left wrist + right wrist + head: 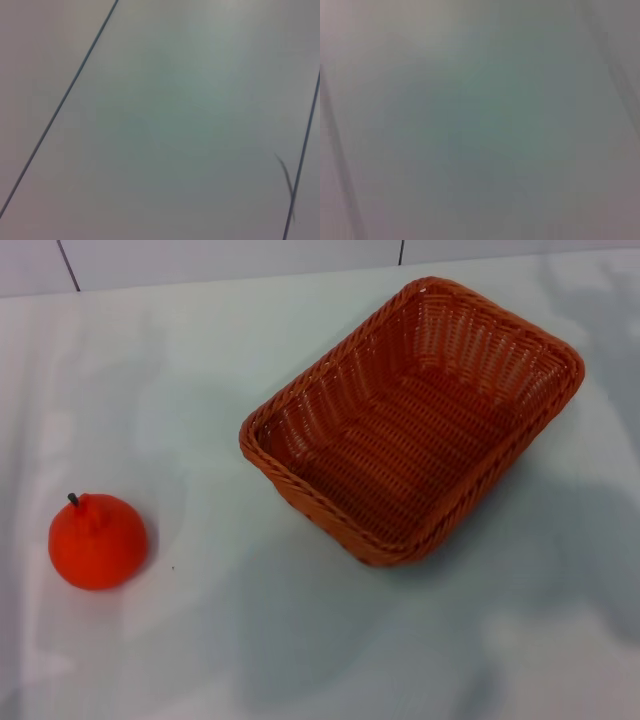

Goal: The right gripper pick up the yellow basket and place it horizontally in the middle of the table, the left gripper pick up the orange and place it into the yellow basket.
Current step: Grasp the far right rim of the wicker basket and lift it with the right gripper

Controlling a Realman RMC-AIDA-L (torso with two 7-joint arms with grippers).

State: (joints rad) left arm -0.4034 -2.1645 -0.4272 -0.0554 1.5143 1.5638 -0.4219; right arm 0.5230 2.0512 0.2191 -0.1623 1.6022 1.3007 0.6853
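- The orange (97, 542) sits on the table (200, 370) well to the left of the yellow basket (410, 420) and nearer the robot than it, stem up and tilted a little, nothing touching it.
- The yellow basket (orange-brown wicker, really) stands upright and empty, to the right of the table's middle, its long axis running diagonally from near-left to far-right rather than level across the view.
- Neither the left gripper nor the right gripper appears in the head view, and the two wrist views show only pale flat surface with thin dark lines, so I cannot tell whether either pincer is apart or together.
- The step in hand, as I judge it, is the first one: the right gripper has yet to reach the basket, and nothing of the task looks done.
- To do it well, I would bring the right gripper down over the basket's right-hand long rim, straddling the braided edge with one finger inside and one outside, and close firmly, since the sloping wall may slip.
- Lifted by one edge the basket will likely tip, so a low lift, a turn to bring its long side level, and a gentle set-down left of where it now stands seem wise.
- The set-down should stop short of the orange, so the left gripper has an open path to it.
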